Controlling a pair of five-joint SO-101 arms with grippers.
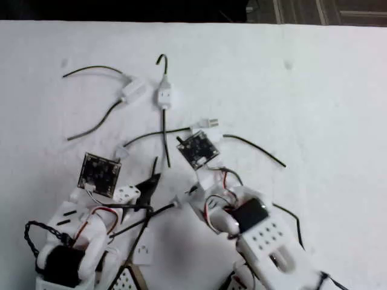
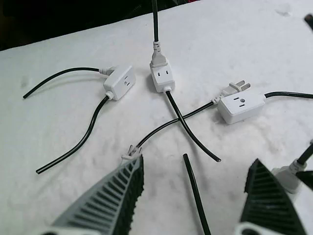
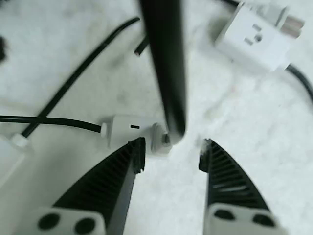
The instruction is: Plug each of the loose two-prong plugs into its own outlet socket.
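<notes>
Three white outlet sockets lie on the white table: one (image 2: 120, 82) with two cords, one (image 2: 161, 76) in the middle, and one (image 2: 241, 106) with a two-prong plug (image 2: 235, 87) lying loose just behind it. A small plug (image 2: 131, 152) on a black cord rests at the tip of one finger of my left gripper (image 2: 195, 164), which is open and holds nothing. My right gripper (image 3: 173, 143) is open too. A white plug (image 3: 128, 133) on a black cord lies just past its fingertips, beside one finger and not gripped. In the high view this plug (image 1: 178, 200) sits between the two arms.
Black cords (image 1: 164, 136) cross the middle of the table, and a loose cord end (image 2: 193, 186) lies between my left fingers. A thick black cord (image 3: 164, 63) crosses close in front of the right wrist camera. Another socket (image 3: 254, 36) lies beyond it.
</notes>
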